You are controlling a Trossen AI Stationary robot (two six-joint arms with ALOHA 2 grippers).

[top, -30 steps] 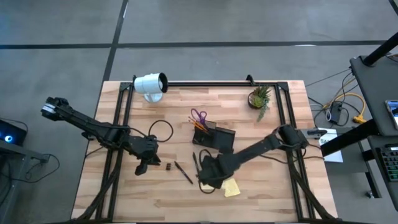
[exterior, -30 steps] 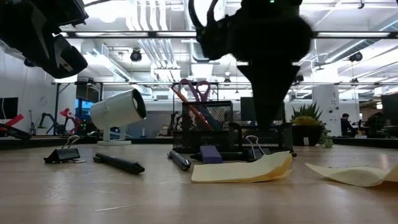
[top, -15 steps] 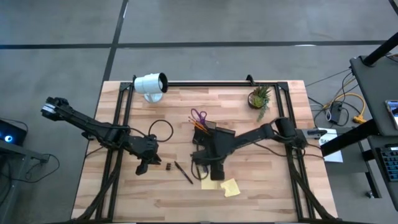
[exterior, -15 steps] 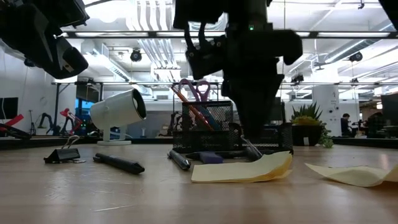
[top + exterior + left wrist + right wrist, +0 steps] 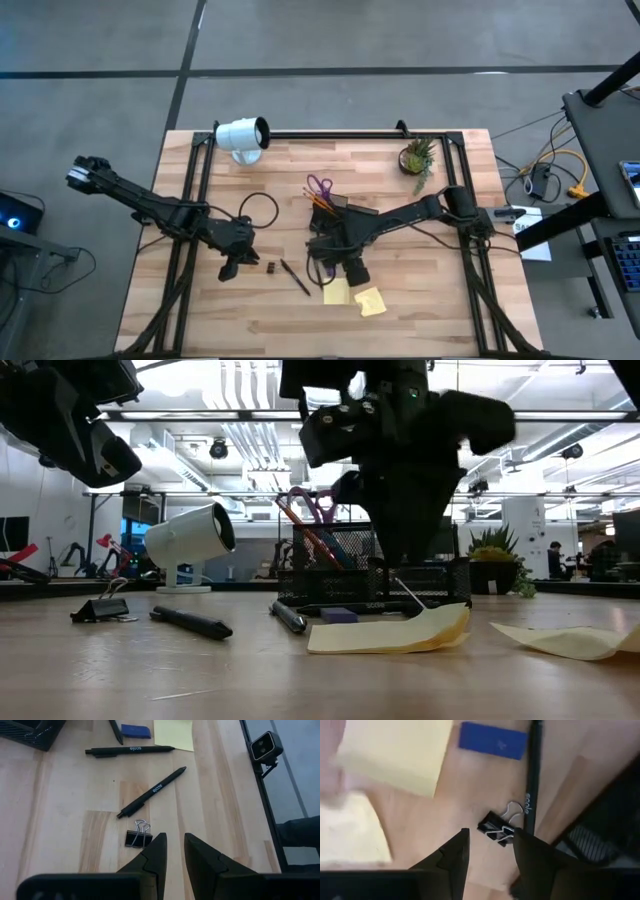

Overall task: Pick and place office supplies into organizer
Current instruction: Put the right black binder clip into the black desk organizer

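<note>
Black binder clip [image 5: 496,830] sits just ahead of my right pincer [image 5: 489,851], fingers parted, nothing held, hovering low over the desk [image 5: 430,310] beside the organizer [image 5: 352,221]. Blue eraser [image 5: 493,741], a pen [image 5: 531,780] and two yellow sticky pads [image 5: 395,752] lie just beyond the clip. My left pincer [image 5: 173,851] waits off to the left, gap narrow, empty, above a second binder clip [image 5: 138,838].
</note>
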